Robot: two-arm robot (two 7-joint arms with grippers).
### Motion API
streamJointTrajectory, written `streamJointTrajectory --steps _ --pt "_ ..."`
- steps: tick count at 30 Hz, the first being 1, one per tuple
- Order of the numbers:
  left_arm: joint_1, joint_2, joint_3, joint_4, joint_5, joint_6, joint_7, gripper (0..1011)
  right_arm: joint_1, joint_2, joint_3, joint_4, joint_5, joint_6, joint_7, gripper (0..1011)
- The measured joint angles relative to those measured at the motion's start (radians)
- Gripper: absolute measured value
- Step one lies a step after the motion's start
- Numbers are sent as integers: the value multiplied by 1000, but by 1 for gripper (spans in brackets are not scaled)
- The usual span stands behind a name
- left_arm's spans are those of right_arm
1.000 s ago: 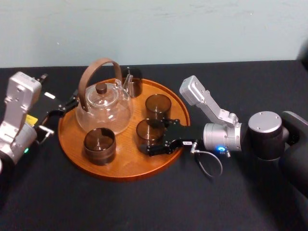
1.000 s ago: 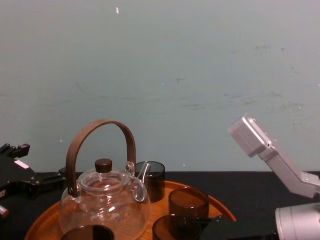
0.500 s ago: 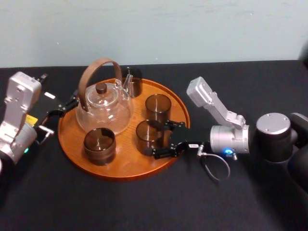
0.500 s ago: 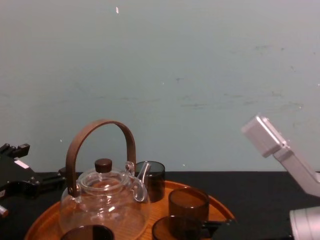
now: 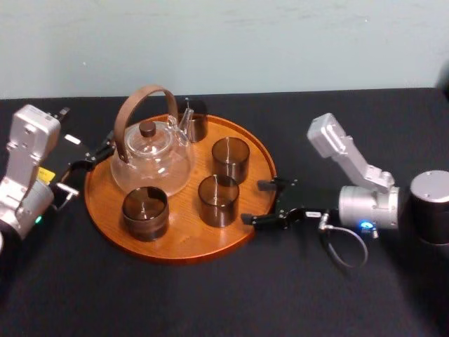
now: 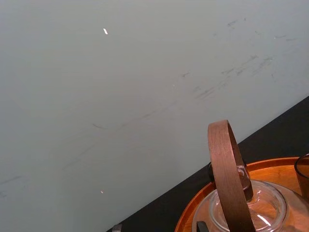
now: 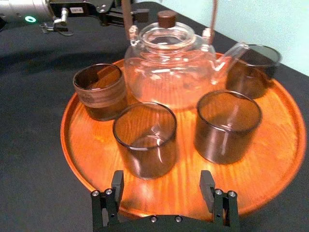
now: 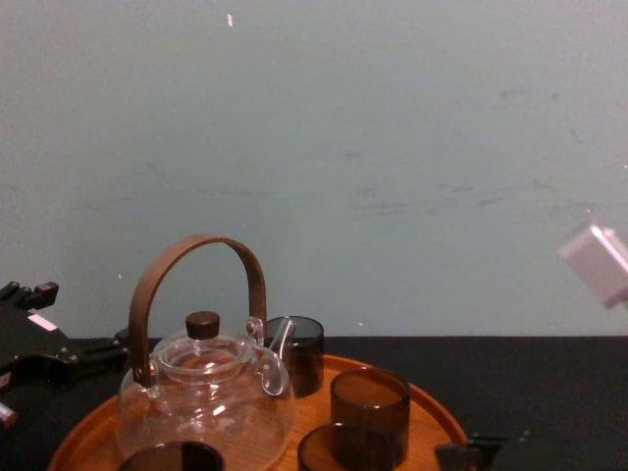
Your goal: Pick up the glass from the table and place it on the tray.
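Our right hand (image 5: 254, 202) hangs wide open and empty just right of the tray (image 5: 175, 250) — the glass (image 5: 218, 200) stands on its near-right part. Our left hand (image 5: 88, 160) rests by the left rim.

Wooden tray (image 5: 184, 235) on black table (image 5: 140, 302)

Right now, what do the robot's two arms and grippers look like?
The right arm is silver-grey, with a round joint, a blue light and a looped grey cable. The left arm is silver-grey and boxy, with a yellow label and a green light. The right gripper and left gripper are black.
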Motion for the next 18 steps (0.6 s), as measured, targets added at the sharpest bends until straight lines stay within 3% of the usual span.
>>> streamJointTrajectory --steps 10,18 --pt "0 0 0 0 0 0 0 1001 -50 78 56 -51 44 -30 -6 1002" --pt "0 0 0 0 0 0 0 1001 -89 87 133 -66 102 -73 -59 1003"
